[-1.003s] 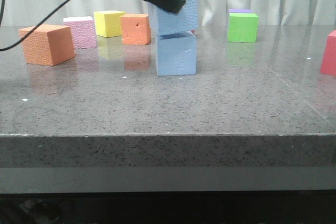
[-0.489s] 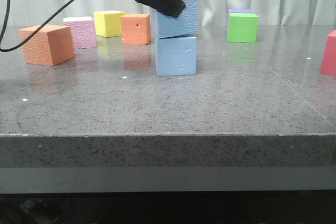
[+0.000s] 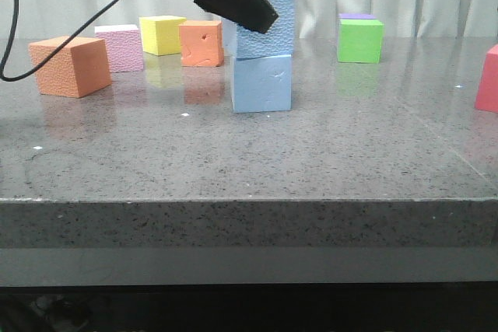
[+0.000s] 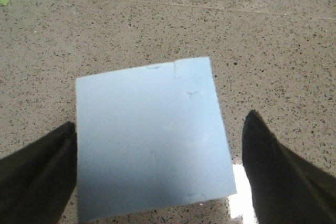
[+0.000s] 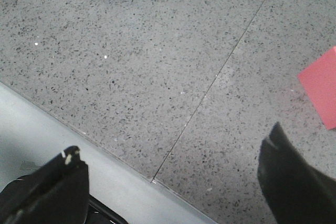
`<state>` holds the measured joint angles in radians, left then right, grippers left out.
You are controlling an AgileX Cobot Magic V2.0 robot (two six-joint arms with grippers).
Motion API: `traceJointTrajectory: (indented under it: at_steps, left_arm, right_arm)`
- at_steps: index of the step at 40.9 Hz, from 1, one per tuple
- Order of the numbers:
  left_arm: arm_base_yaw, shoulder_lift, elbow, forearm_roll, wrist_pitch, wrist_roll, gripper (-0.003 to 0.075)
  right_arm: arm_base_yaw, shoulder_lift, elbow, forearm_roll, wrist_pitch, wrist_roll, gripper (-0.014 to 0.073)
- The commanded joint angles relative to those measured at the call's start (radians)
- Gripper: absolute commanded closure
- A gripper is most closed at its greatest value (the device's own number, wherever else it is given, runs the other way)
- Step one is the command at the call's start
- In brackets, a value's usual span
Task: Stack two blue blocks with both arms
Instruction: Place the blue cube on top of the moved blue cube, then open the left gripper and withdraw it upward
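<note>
Two blue blocks stand stacked mid-table: the lower blue block on the tabletop, the upper blue block flat on it, sticking out slightly to the left. My left gripper comes down from the upper left and straddles the upper block. In the left wrist view the upper block's top face lies between the fingers of the left gripper; one finger touches its edge, while a strip of table shows between the block and the other. My right gripper stands open over the table's front edge with nothing in it; it is out of the front view.
At back left are an orange cube, a lilac cube, a yellow cube and a second orange cube. A green cube with a purple block behind it stands back right. A red block is at the right edge.
The upper blue block, tilted a second ago, has come down and now sits level on the lower one. The left gripper has dropped slightly with it.
</note>
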<state>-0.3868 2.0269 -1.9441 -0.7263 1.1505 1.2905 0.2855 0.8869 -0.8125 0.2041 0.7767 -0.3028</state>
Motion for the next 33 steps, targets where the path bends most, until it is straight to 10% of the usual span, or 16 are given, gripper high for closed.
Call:
traceJointTrajectory:
  at_steps: [1,14,33]
  left_arm:
    - [-0.007,-0.060,-0.039,-0.060,-0.025,-0.021,0.0113]
    - [-0.005,-0.066,-0.207,-0.057,0.067,-0.228,0.0113]
    - [-0.005,-0.166,-0.391,0.331,0.135,-1.005,0.0113]
  right_arm:
    - [-0.005,-0.012,-0.027,0.013,-0.049,-0.011,-0.0059]
    - [-0.005,-0.012,-0.027,0.013,-0.049,-0.011,-0.0059]
    - [-0.005,-0.012,-0.027,0.013,-0.049,-0.011,-0.0059]
